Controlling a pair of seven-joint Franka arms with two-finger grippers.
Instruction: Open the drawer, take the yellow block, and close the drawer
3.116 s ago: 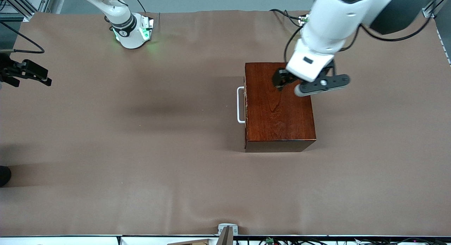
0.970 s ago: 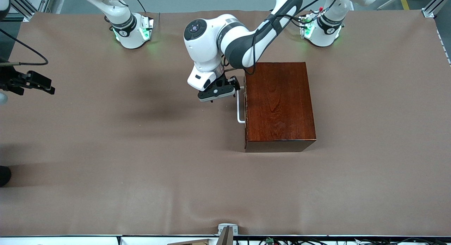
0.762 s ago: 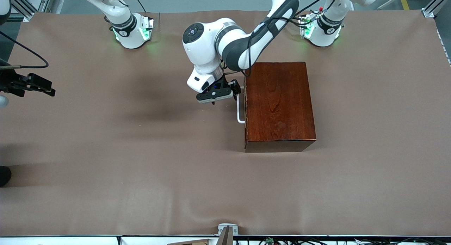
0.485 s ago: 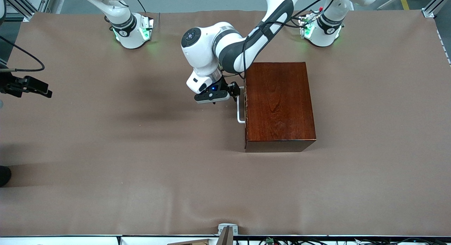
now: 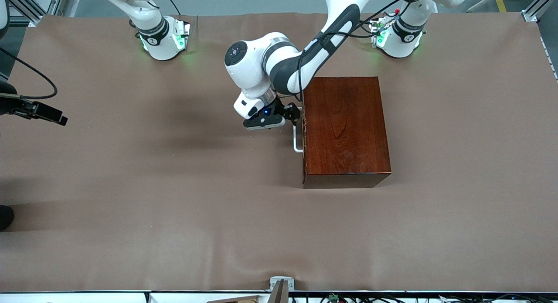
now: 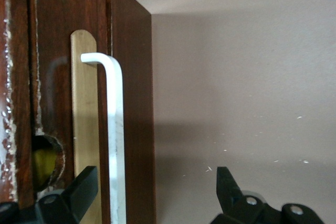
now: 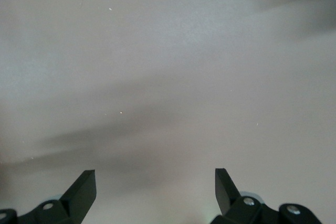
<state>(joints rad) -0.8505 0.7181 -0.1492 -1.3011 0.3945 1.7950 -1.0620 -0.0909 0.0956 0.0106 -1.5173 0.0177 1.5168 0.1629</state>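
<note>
The glossy reddish-brown wooden box (image 5: 344,128) stands on the table. Its drawer is shut, and its dark front (image 6: 52,51) with the white bar handle (image 5: 297,137) faces the right arm's end of the table. My left gripper (image 5: 293,113) is open at the handle's end farther from the front camera. In the left wrist view the handle (image 6: 115,129) runs between the open fingers of the left gripper (image 6: 155,179), close to one finger. A bit of yellow (image 6: 44,162) shows through a round hole in the drawer front; the yellow block is otherwise hidden. My right gripper (image 5: 52,116) waits open over the table's edge.
Brown cloth (image 5: 174,185) covers the whole table. The right wrist view shows only cloth under the open right gripper (image 7: 155,179). The arm bases (image 5: 163,39) stand along the edge farthest from the front camera.
My left gripper came down from over the box to the drawer's front and edged in around the handle. The right gripper drifted slightly. The drawer stayed shut.
</note>
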